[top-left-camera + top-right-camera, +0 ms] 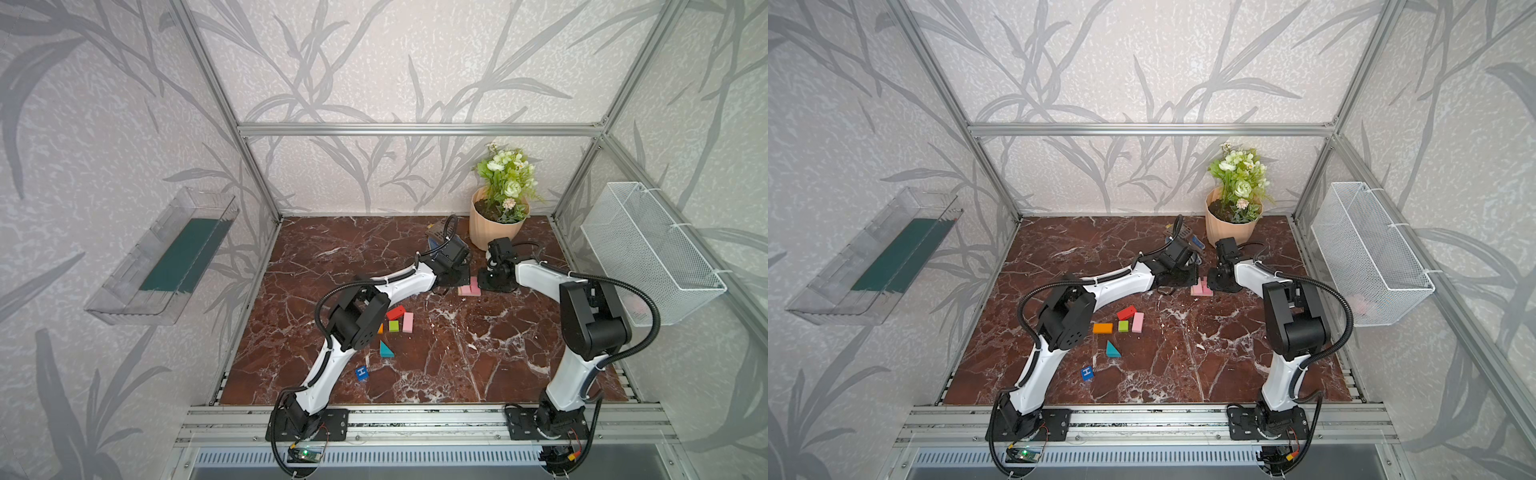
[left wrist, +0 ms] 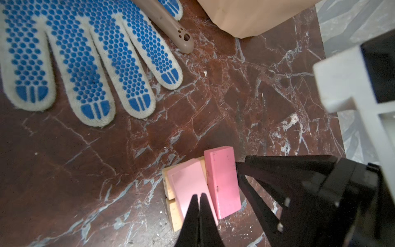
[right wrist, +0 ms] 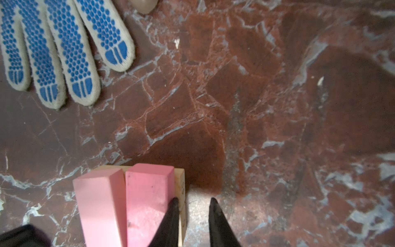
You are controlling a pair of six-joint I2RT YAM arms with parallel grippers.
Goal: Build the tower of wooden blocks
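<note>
While the tower (image 1: 469,287) stood only two layers high just in front of the peach flowerpot (image 1: 490,232), its two tan bars (image 2: 173,213) lay side by side on the counter (image 1: 457,353). A pale pink block (image 2: 188,184) and a deeper pink block (image 2: 222,179) were set across them, close together and slightly splayed. The left gripper (image 2: 198,195) hung over the pale pink block with its fingers clenched on nothing. The right gripper (image 3: 194,200) sat beside the deeper pink one, its fingers released with bare counter between them and one tip against the stack's edge. The rest of the wood blocks lay well apart from the flowerpot, toward the arm bases: a red block (image 1: 395,311), an orange block (image 1: 1102,328), a lime cube (image 1: 393,326), a third pink block (image 1: 408,322), a teal wedge (image 1: 385,350) and a blue "H" cube (image 1: 362,372). A dotted work glove (image 2: 85,64) lay near the flowerpot, clear of the stack. The blocks looked light, rigid and smooth-painted, so a nudge would likely slide them. Each seemed best pinched across its narrow sides at mid-length, and the wedge by its two flat triangular faces, not its slope.
</note>
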